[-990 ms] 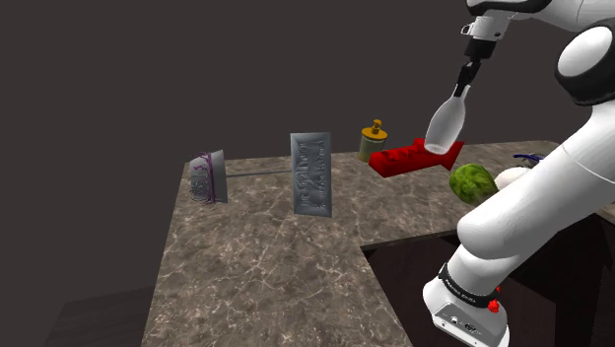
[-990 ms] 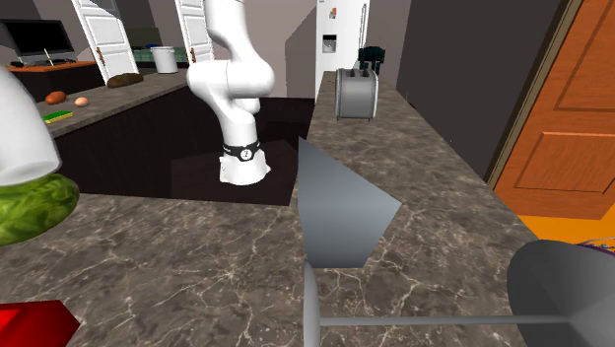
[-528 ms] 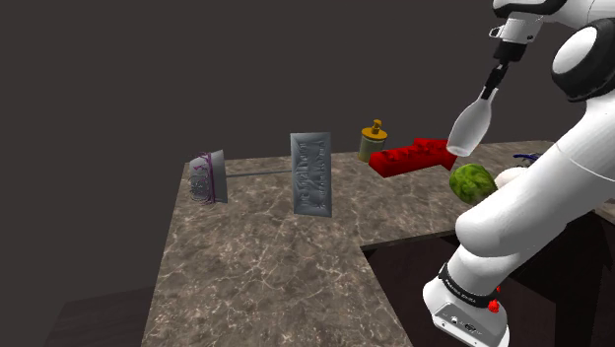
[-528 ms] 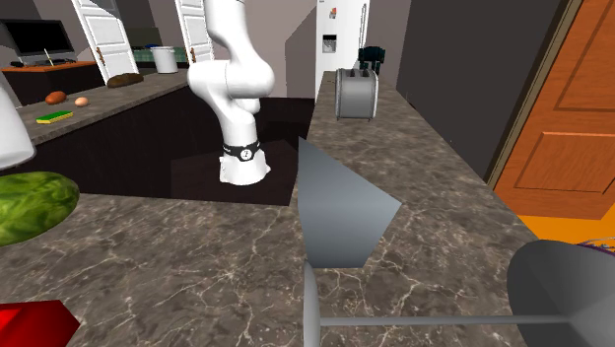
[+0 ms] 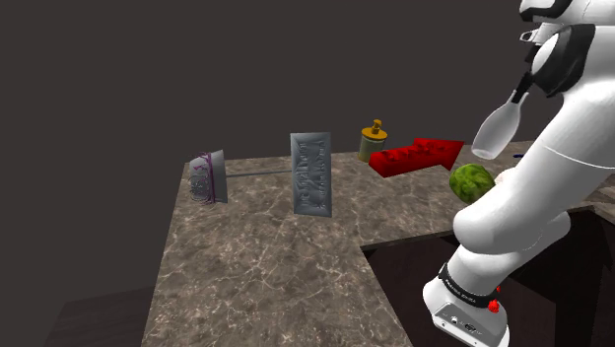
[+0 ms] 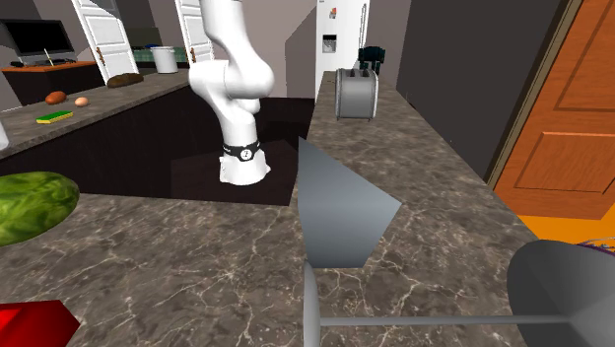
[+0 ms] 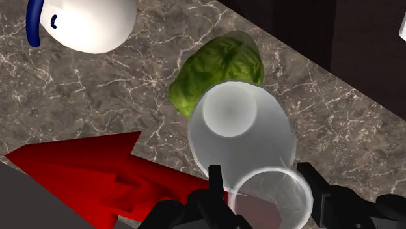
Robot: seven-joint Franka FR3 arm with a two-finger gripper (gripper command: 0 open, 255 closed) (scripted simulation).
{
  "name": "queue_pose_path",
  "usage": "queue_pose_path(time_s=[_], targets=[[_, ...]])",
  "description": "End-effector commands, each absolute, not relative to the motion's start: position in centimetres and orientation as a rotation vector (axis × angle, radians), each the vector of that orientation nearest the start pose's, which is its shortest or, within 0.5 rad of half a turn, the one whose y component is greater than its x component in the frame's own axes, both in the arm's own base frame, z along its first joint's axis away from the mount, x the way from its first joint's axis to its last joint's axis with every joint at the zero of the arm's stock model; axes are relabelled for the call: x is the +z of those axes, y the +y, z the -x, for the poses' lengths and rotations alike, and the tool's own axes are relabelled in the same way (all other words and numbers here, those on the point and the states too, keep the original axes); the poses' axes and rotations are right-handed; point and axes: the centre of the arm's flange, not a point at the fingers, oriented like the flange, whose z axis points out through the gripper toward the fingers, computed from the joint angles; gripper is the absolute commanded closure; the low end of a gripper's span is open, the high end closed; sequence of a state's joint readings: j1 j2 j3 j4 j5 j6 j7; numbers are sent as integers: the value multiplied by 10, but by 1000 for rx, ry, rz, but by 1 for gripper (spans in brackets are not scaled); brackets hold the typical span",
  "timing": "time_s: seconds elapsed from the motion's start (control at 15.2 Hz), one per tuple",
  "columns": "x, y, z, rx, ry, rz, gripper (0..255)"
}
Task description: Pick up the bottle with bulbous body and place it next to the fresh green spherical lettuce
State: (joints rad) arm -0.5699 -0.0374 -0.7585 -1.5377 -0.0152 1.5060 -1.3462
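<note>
As the shoulder view takes it in, counter (image 5: pixel 266 266): one L-shaped top of brown veined stone, carrying everything below.
Arm (image 5: pixel 532 197): one, white with dark joints, rising from its stand and bending up over the counter's far corner; the dark band at its base bears a small mark, too small to read.
Doors: two white panelled ones (image 6: pixel 103 30) and one orange one (image 6: pixel 572 99) in the second exterior view.
Grey panel (image 5: pixel 311 173): one, upright, mid-counter.
Toaster (image 6: pixel 356 94): one, silver, at the counter's far end in the second exterior view.
Red block (image 5: pixel 416 155): one, arrow-shaped, with a pointed head, lying flat near the lettuce.
Lettuce (image 5: pixel 471 183): one green ball, resting on the counter just beside the arm in the shoulder view.
Bottle (image 5: pixel 496 126): one, translucent white, bulb downward and tilted, up in the air above the lettuce and apart from it; in the wrist view its bulb overlaps the lettuce.
Gripper (image 7: pixel 263 188): fingers narrowly parted, clasping the bottle's neck between them.
Olive jar (image 5: pixel 373 145): one, gold-topped, behind the red block.
</note>
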Motion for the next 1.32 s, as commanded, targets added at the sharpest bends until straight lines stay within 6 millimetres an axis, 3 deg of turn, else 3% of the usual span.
queue_pose_path(time_s=[0.0, 0.86, 1.25], targets=[[651, -542, -97, -14, -32, 3136, 255], [652, -646, 37, -14, -32, 3136, 255], [620, -646, 37, -14, -32, 3136, 255]])
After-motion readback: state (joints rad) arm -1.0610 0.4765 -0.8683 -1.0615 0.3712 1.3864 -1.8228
